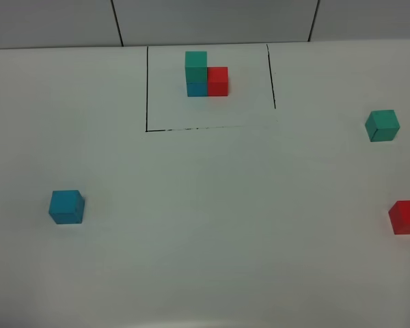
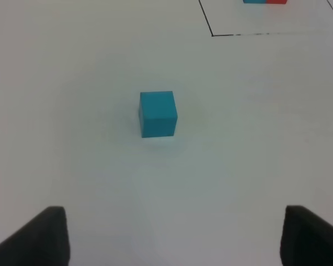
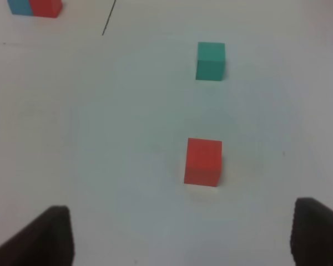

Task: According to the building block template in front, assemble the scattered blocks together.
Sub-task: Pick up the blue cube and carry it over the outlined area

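Blocks lie apart, I judge one side per arm: blue cube (image 1: 67,206) near left, green cube (image 1: 383,126) right, red cube (image 1: 406,216) near right at the view's edge. Template (image 1: 206,74) sits far centre. Left gripper (image 2: 175,237) and right gripper (image 3: 182,238) gape wide, empty. Bare table (image 1: 212,225) between leaves free room.

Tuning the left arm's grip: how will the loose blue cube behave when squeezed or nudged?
The blue cube looks rigid, with sharp edges and flat faces, so it should hold shape under a squeeze. Resting flat on the table, it would probably slide, not roll. Its plain smooth sides may be slightly slippery.
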Action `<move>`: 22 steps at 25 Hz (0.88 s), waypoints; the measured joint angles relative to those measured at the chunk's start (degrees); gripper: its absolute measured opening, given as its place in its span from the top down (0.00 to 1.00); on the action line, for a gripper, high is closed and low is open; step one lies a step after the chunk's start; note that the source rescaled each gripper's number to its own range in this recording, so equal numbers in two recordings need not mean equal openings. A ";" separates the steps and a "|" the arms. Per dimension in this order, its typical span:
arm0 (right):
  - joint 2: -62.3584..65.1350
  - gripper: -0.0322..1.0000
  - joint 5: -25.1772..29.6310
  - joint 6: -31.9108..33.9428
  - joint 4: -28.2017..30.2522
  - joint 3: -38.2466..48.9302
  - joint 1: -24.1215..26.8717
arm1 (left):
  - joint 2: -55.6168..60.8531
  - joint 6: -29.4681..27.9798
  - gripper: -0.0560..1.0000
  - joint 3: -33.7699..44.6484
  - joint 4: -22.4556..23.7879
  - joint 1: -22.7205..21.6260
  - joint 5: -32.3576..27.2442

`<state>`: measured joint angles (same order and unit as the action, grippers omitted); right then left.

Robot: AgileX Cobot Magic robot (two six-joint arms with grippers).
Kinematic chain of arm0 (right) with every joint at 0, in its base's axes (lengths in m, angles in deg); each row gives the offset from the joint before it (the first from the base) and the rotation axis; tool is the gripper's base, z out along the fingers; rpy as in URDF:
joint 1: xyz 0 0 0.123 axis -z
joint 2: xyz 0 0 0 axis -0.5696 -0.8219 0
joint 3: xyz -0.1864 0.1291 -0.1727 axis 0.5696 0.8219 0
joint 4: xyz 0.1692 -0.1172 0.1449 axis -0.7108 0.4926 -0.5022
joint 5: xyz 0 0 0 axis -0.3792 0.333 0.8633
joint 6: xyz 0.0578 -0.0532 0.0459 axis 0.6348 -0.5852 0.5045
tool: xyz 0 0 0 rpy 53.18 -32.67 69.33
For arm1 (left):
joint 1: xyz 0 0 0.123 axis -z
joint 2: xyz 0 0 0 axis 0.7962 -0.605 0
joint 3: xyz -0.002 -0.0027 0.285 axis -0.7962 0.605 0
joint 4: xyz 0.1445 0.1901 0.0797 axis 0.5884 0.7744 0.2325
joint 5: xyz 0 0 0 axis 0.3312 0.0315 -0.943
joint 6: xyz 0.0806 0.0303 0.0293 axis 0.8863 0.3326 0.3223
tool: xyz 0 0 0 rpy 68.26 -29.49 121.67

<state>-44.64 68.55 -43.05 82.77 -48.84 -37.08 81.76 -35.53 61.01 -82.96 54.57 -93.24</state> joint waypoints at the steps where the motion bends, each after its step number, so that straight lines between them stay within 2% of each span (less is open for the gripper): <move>1: 0.00 0.34 0.00 0.00 0.00 0.00 0.00 | 0.00 0.00 0.25 0.00 0.00 0.00 0.00; 22: 0.00 0.34 0.00 0.00 0.00 0.00 0.00 | 0.00 0.05 0.25 0.00 0.00 0.00 0.00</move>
<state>-44.64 68.55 -43.05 82.77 -48.84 -37.08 81.76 -35.48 61.01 -82.96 54.57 -93.24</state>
